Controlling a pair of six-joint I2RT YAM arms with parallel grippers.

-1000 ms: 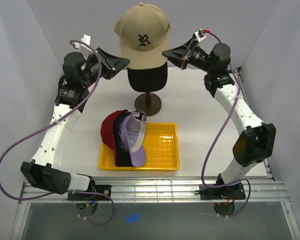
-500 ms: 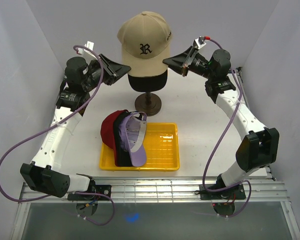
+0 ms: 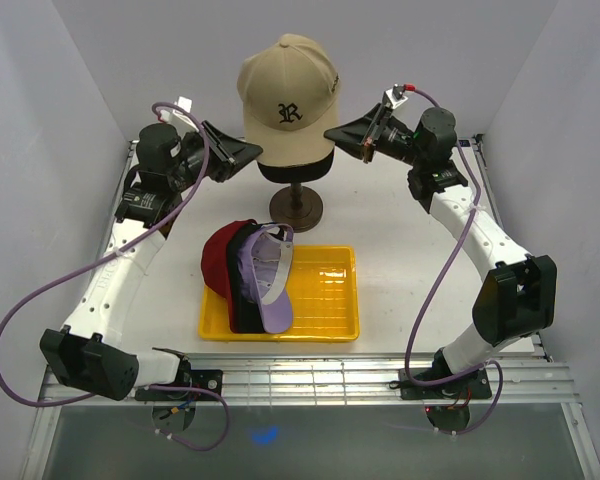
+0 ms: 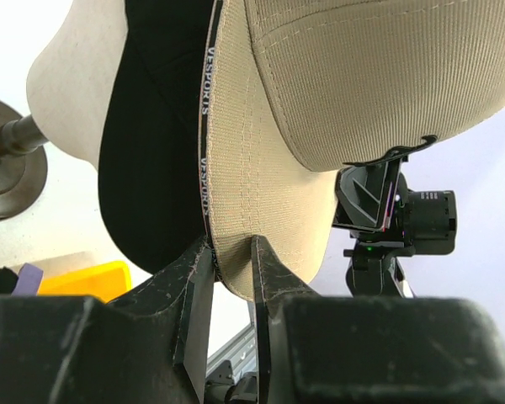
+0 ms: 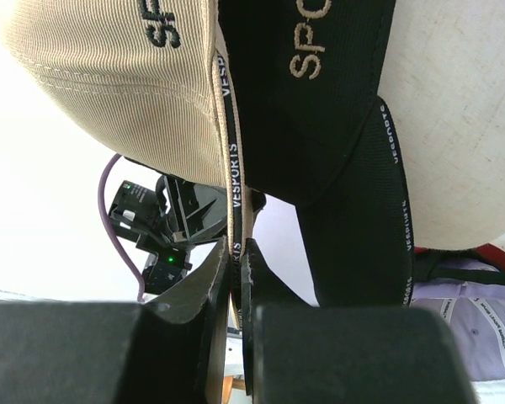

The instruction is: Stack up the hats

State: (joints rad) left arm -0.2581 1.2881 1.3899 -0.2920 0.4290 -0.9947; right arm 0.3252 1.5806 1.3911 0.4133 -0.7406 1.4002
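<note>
Down it comes! The tan cap [image 3: 288,90] has sunk lower over the black cap [image 3: 295,172] than it sat a second ago. Only a thin dark band now shows under it, and both arms have dropped with it.

The left gripper [image 3: 252,150] sits at the cap's 9 o'clock, the right gripper [image 3: 332,132] at its 3 o'clock. The left wrist view shows the left gripper [image 4: 233,248] with both fingers pinched on the tan cap's lower edge, fabric caught between them. From the right wrist, the right gripper [image 5: 238,244] has its fingers squeezed almost together on the tan rim and its lettered inner tape. So each side is clamped on that same cap.

The black cap hangs just inside the tan one, on the cream mannequin head [image 4: 76,76]. The head tops a stand [image 3: 296,208] at the table's [image 3: 410,290] 12 o'clock.

At the stand's 6 o'clock lies the yellow tray [image 3: 325,285]. Three more caps are nested on their sides in its 9 o'clock half. The red cap [image 3: 215,260] is outermost and spills over the tray's edge. A dark cap [image 3: 242,285] comes next, and the lavender cap [image 3: 270,295] sits innermost, its pale lining showing.
</note>
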